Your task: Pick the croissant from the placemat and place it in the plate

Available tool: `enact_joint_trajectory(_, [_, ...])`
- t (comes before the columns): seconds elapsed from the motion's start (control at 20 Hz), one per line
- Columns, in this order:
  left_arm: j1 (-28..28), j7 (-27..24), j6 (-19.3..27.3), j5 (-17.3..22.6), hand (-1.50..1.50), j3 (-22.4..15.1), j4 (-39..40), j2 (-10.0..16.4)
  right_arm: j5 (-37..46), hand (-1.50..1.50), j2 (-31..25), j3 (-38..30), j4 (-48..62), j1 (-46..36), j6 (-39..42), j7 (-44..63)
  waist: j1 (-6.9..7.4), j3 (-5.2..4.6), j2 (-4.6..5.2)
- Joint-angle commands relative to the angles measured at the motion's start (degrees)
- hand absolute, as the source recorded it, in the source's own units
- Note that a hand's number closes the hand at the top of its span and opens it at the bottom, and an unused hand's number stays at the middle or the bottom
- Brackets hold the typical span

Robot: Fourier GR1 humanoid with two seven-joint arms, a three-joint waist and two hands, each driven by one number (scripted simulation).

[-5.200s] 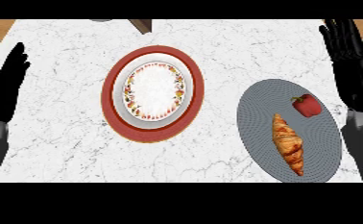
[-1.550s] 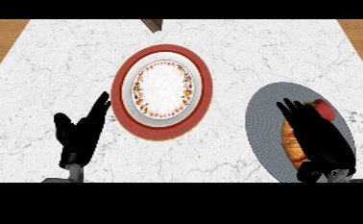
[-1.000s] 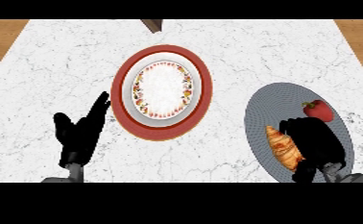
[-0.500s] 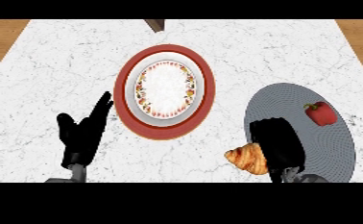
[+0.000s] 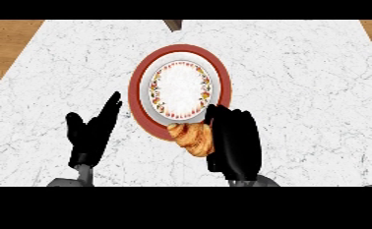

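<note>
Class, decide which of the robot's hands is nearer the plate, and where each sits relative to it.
Right. The right hand, curled round the croissant, is at the lower-right rim of the plate; the left hand, open, lies apart to its lower left.

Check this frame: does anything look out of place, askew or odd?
Nothing stands out. The right hand holds the croissant over the near rim of the plate, not yet set down; the left hand is open at lower left.

The left hand point(image 5: 91, 135) rests open at lower left, fingers straight; the right hand point(image 5: 234, 142) curls around the croissant point(image 5: 190, 137).
</note>
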Motion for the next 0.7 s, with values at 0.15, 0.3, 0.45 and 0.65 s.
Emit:
enact_joint_trajectory(0.15, [-0.55,1.81,-0.62,-0.21,0.00,-1.47,1.99,-0.72,6.27,1.50,1.92,4.10,-0.65,-9.89,-12.78,15.98,1.39,-0.15,0.27])
enact_joint_trajectory(0.3, [-0.51,1.14,-0.91,-0.06,0.00,-0.87,2.28,-0.24,9.03,1.50,1.94,3.89,-0.10,-12.47,-18.47,22.28,1.70,-0.11,0.46])
enact_joint_trajectory(0.45, [-0.60,1.51,-1.09,-0.05,0.00,-1.64,2.25,-0.86,11.35,1.50,1.95,3.57,0.57,-14.60,-21.55,26.79,1.48,-0.10,0.48])
enact_joint_trajectory(0.65, [-1.65,1.17,-0.74,-0.26,0.00,-1.54,2.28,-1.23,13.32,1.50,1.95,2.01,1.07,-16.75,-26.86,29.85,1.54,0.03,0.97])
